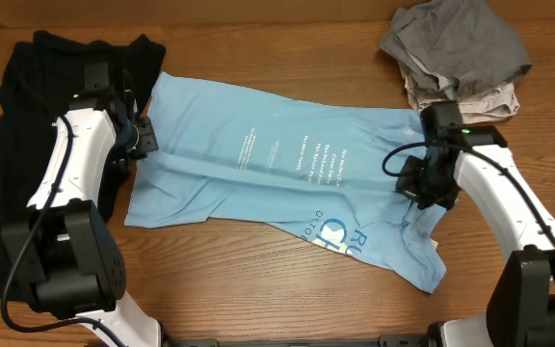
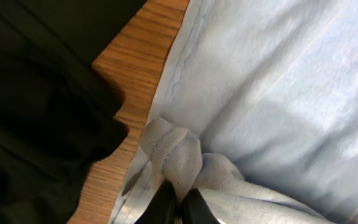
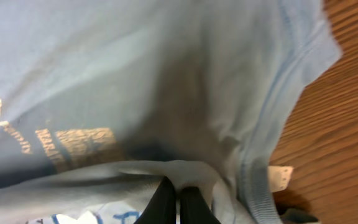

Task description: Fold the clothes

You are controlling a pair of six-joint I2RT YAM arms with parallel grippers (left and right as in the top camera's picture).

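Observation:
A light blue T-shirt point(image 1: 277, 164) with white print lies spread across the middle of the table. My left gripper point(image 1: 141, 138) is shut on a bunched fold at the shirt's left edge; the wrist view shows its black fingers point(image 2: 178, 202) pinching the blue cloth point(image 2: 260, 93). My right gripper point(image 1: 424, 185) is shut on a fold at the shirt's right end; its fingers point(image 3: 179, 202) pinch the cloth point(image 3: 135, 81) near a hemmed edge with a white tag point(image 3: 280, 176).
A pile of black clothes point(image 1: 8, 164) lies at the far left, partly under my left arm. A stack of folded grey and beige clothes point(image 1: 456, 53) sits at the back right. Bare wood table point(image 1: 287, 39) shows behind and in front of the shirt.

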